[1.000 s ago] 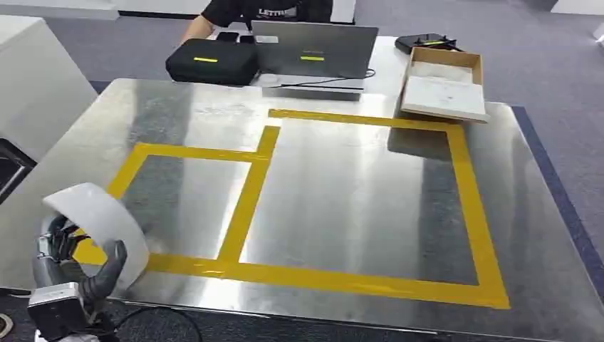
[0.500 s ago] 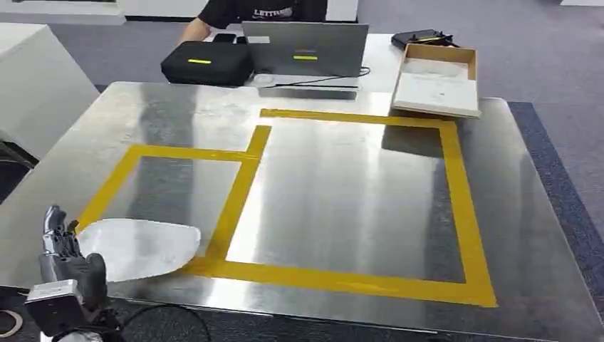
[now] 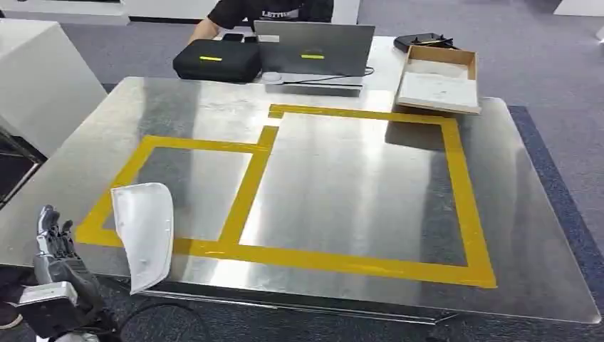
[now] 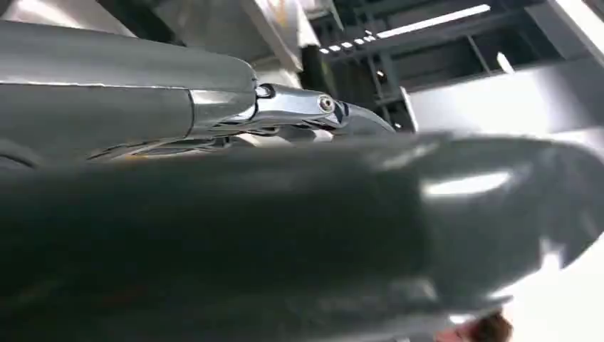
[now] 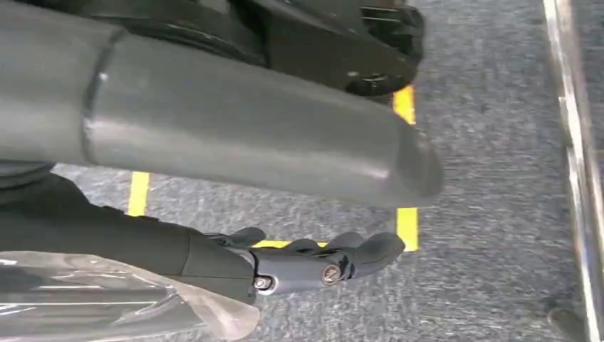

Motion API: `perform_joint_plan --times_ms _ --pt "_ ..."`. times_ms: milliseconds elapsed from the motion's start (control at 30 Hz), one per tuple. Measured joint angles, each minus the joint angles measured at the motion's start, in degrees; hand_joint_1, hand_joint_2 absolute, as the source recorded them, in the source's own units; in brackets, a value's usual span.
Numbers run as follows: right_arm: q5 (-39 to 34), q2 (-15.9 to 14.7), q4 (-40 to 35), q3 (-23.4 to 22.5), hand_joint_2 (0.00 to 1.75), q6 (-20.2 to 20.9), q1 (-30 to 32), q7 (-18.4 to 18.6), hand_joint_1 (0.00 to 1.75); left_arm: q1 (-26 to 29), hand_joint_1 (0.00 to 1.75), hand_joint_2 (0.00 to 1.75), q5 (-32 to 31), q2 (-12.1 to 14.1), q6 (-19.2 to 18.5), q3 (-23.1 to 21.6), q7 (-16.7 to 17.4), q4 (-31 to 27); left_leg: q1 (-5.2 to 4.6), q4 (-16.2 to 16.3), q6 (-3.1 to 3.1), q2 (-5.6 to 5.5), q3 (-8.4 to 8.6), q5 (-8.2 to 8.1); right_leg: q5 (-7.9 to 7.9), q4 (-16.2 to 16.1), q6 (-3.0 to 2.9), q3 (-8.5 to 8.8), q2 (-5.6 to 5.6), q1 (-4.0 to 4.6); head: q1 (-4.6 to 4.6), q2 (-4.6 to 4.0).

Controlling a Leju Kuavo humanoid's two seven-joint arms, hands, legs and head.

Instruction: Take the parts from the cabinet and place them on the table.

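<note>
At the near left corner of the metal table [image 3: 342, 192], the white part [image 3: 144, 232] stands tilted up on its edge across the near strip of the yellow tape outline [image 3: 249, 189], with its wider end inside the smaller left rectangle and its narrow end projecting slightly past the table's near edge. The left hand [image 3: 58, 249] stands just off that same corner, beside the part but apart from it, fingers extended upward and spread, grasping nothing; the left wrist view confirms straight, unloaded fingers [image 4: 299, 107]. The right hand [image 5: 313, 263] appears in the right wrist view, hanging over grey carpet [image 5: 491, 178] marked with yellow floor tape [image 5: 406, 221]; its fingers lie loosely extended with nothing between them, so it too is released. A clear plastic wrap [image 5: 107, 299] covers the forearm behind that hand. Along the far edge of the table, a black case [image 3: 217, 60] sits toward the left, a grey laptop [image 3: 313, 48] stands open at the centre, and a shallow cardboard box [image 3: 438, 80] holding a white sheet rests at the far right corner, overlapping the table edge. A small black device [image 3: 420, 40] lies behind the box. A person in a black shirt [image 3: 274, 11] sits behind the laptop. A white cabinet [image 3: 43, 78] stands beyond the table's left edge.
</note>
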Motion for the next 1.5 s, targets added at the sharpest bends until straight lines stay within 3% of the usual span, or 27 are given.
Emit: perform_joint_plan --times_ms 67,133,200,267,300,333,433,467,533,600,633,700,767,800,833,933,967,1000,1067,1133,1200,1267,1333,1367,1433,1467,1500 --pt "0.00 0.00 0.00 0.00 0.00 0.09 -0.02 0.00 0.00 0.05 0.00 0.00 0.07 -0.02 -0.22 0.00 -0.04 0.00 0.01 0.08 0.23 0.06 -1.31 0.96 -6.21 8.61 0.51 -2.53 0.03 -0.22 0.11 0.00" --pt "0.04 0.00 0.00 0.00 0.00 0.22 -0.01 0.00 0.00 0.04 0.00 0.00 0.11 -0.02 -0.42 0.00 -0.09 0.00 0.01 0.19 0.11 0.06 -2.86 2.03 -8.54 15.00 0.82 -3.73 0.02 -0.31 0.13 0.00" --pt "0.04 0.00 0.00 0.00 0.00 0.24 0.00 0.00 0.00 0.04 0.00 0.00 0.15 -0.02 -0.44 0.02 -0.09 0.00 0.10 0.33 -0.18 0.06 -4.08 2.85 -5.49 11.43 0.93 0.13 0.01 -0.46 0.13 0.02" --pt "0.04 -0.02 0.00 0.00 0.00 0.24 -0.18 -0.02 0.00 0.02 0.00 0.00 0.15 -0.02 -0.44 0.02 -0.09 0.00 0.24 0.47 -0.70 0.05 -4.82 3.52 -2.42 0.84 0.84 7.61 0.00 -0.53 0.15 0.02" --pt "0.04 0.00 0.00 0.00 0.00 0.24 -0.38 -0.02 0.00 0.02 0.00 0.00 0.15 -0.02 -0.44 0.02 -0.11 0.00 0.06 0.61 -1.08 0.03 -4.98 3.78 -3.22 -3.60 0.72 10.75 0.08 -0.47 0.17 0.00" --pt "0.07 0.00 0.00 0.00 0.00 0.28 -0.60 -0.02 0.00 -0.08 0.00 0.00 0.17 -0.02 -0.55 0.02 -0.13 0.00 -0.10 0.80 -1.46 0.08 -5.33 4.16 -3.41 -5.39 0.38 11.79 0.33 -0.32 0.15 0.02" --pt "0.11 0.02 0.02 0.00 0.00 0.42 -0.45 -0.02 0.00 -0.14 0.00 0.00 0.20 0.00 -0.66 0.04 -0.13 0.00 0.04 0.74 -2.58 0.06 -5.55 5.39 -2.87 -4.99 -0.78 10.12 0.19 -0.13 0.13 0.00" --pt "0.11 0.13 0.07 -0.02 0.00 0.44 -0.46 0.00 0.00 -0.13 0.00 0.00 0.20 0.02 -0.68 0.04 -0.13 0.00 0.25 1.24 -2.92 0.02 -5.83 4.52 -2.32 -5.13 -1.66 9.78 -0.12 -0.37 0.22 0.00" --pt "0.11 0.13 0.07 -0.02 0.00 0.44 -0.56 0.00 0.00 -0.12 0.00 0.00 0.20 0.09 -0.79 0.04 -0.13 0.00 0.29 6.16 -3.35 -0.01 -7.51 -1.56 -1.45 -5.12 -2.82 8.69 -0.33 -0.23 -0.13 0.00" --pt "0.15 0.13 0.07 -0.02 0.00 0.48 -0.55 -0.02 0.00 -0.12 0.00 0.00 0.20 0.09 -0.88 0.04 -0.13 0.00 0.30 15.29 -3.63 -0.01 -9.53 -7.27 -0.37 -5.05 -3.11 7.55 -0.49 0.06 -0.15 0.00" --pt "0.22 0.13 0.07 -0.02 0.00 0.52 -0.55 -0.15 0.00 -0.13 0.00 0.00 0.17 0.09 -0.92 0.04 -0.13 0.00 0.30 18.22 -3.62 -0.01 -9.70 -8.02 0.20 -4.99 -3.18 7.21 -0.53 0.22 -0.09 0.00" --pt "0.39 0.15 0.07 -0.02 0.00 0.61 -0.54 -0.48 0.00 -0.14 0.00 0.00 0.11 0.15 -0.92 0.04 -0.13 0.00 0.25 16.66 -3.28 -0.02 -7.10 -5.11 1.23 -4.55 -3.15 5.58 -0.51 0.48 -0.13 0.00" --pt "0.52 0.26 0.07 -0.02 0.00 0.92 -0.56 -0.79 0.00 -0.18 0.00 0.00 -0.07 0.24 -1.07 0.04 -0.13 0.00 0.12 6.96 -2.48 -0.02 -0.65 -1.63 1.83 -3.84 -2.99 4.24 -0.46 0.66 -0.11 0.00" --pt "0.63 0.43 0.07 -0.02 0.00 1.07 -0.58 -0.85 0.00 -0.37 0.00 0.00 -0.20 0.35 -1.27 0.04 -0.13 -0.02 -0.12 1.58 -1.81 -0.07 2.55 -2.34 2.07 -3.45 -2.82 3.72 -0.47 0.68 -0.13 0.00" --pt "0.66 0.50 0.09 -0.02 0.00 1.16 -0.62 -0.87 0.00 -0.52 0.00 0.00 -0.35 0.39 -1.46 0.02 -0.11 -0.02 -0.23 -0.54 -1.68 -0.07 3.62 -2.73 2.36 -3.10 -2.53 3.25 -0.42 0.95 -0.07 0.00" --pt "0.24 0.61 0.13 -0.02 0.00 1.38 -0.61 -0.76 0.00 -0.65 0.00 0.00 -0.68 0.52 -1.60 0.04 0.07 -0.02 -0.69 -0.49 -0.90 -0.06 2.62 -2.05 3.74 -3.30 -1.44 2.79 -0.54 0.58 -0.02 0.00" --pt "-0.09 0.59 0.13 -0.04 0.00 1.59 -0.53 -0.68 0.00 -0.74 0.00 0.00 -0.90 0.59 -1.62 0.06 0.15 0.00 -0.14 -1.10 -0.43 0.18 1.98 -1.11 3.42 -3.05 -1.06 2.46 -0.37 0.63 -0.20 0.00" --pt "-0.22 0.59 0.13 -0.04 0.00 1.73 -0.53 -0.66 0.00 -1.01 0.00 0.00 -1.03 0.65 -1.64 0.11 0.40 0.00 -0.09 -1.10 0.05 0.34 1.29 -0.55 1.34 -2.03 -0.76 1.73 -0.12 0.54 -0.18 0.00" --pt "-0.37 0.61 0.17 -0.04 0.00 1.88 -0.54 -0.61 0.00 -1.04 0.00 0.00 -1.24 0.65 -1.75 0.13 0.44 0.00 -0.08 -1.09 0.41 0.37 -0.43 0.78 -6.02 5.27 -0.27 -0.82 -0.01 0.29 0.30 0.00" --pt "-0.39 0.61 0.20 -0.04 0.00 1.92 -0.58 -0.61 0.00 -1.06 0.00 0.00 -1.27 0.76 -1.75 0.15 0.61 0.00 -0.09 -0.96 0.33 0.41 -2.21 2.18 -9.39 12.92 0.12 -2.33 -0.01 0.10 0.33 0.00" --pt "-0.57 0.61 0.20 -0.06 0.00 2.05 -0.57 -0.51 0.00 -1.05 0.00 0.00 -1.29 0.83 -1.77 0.17 0.79 0.00 -0.01 -0.78 0.04 0.43 -4.12 3.54 -6.10 13.53 0.40 -0.32 -0.02 -0.17 0.28 0.00" --pt "-0.83 0.59 0.20 -0.15 0.00 2.43 -0.65 -0.17 0.00 -1.05 0.00 0.00 -1.44 0.92 -2.14 0.20 1.09 0.00 0.19 -0.21 -0.46 0.43 -5.81 4.49 -1.98 6.15 0.54 5.63 -0.04 -0.44 0.26 0.00" --pt "-1.27 0.63 0.20 -0.53 0.00 3.32 -1.01 0.68 0.00 -1.22 0.00 0.00 -2.38 1.36 -4.40 0.17 3.35 0.04 -0.04 0.92 -1.20 0.38 -6.96 5.15 -3.92 -5.19 0.54 13.79 0.07 -0.44 0.44 0.00" --pt "-1.36 0.63 0.20 -0.61 0.00 3.78 -1.06 0.88 0.00 -1.41 0.00 0.00 -4.23 2.49 -5.97 -0.05 5.71 0.40 -0.05 1.06 -1.61 0.43 -7.15 5.79 -4.87 -6.36 -0.14 13.73 0.26 -0.34 0.30 0.02" --pt "-1.23 0.63 0.20 -0.68 0.00 4.79 -0.94 1.33 0.00 -1.87 0.00 0.00 -12.43 5.25 -7.41 -1.68 11.13 2.70 0.12 0.66 -2.32 0.44 -7.18 6.90 -4.51 -5.70 -0.83 12.66 0.19 -0.08 0.43 0.02" --pt "-1.18 0.68 0.22 -0.77 0.00 4.96 -0.79 1.47 0.00 -1.95 0.00 0.00 -15.88 7.07 -7.65 -2.87 13.21 4.53 0.17 0.66 -2.72 0.39 -7.37 7.31 -3.82 -5.87 -1.62 12.18 0.07 -0.24 0.48 0.00" --pt "-1.03 0.72 0.26 -0.87 0.00 5.16 -0.92 1.60 0.00 -2.00 0.00 0.00 -18.24 8.77 -7.63 -4.03 14.70 6.54 0.36 1.35 -3.03 0.30 -7.78 5.40 -3.22 -5.84 -2.21 11.45 -0.13 -0.35 0.37 0.00"
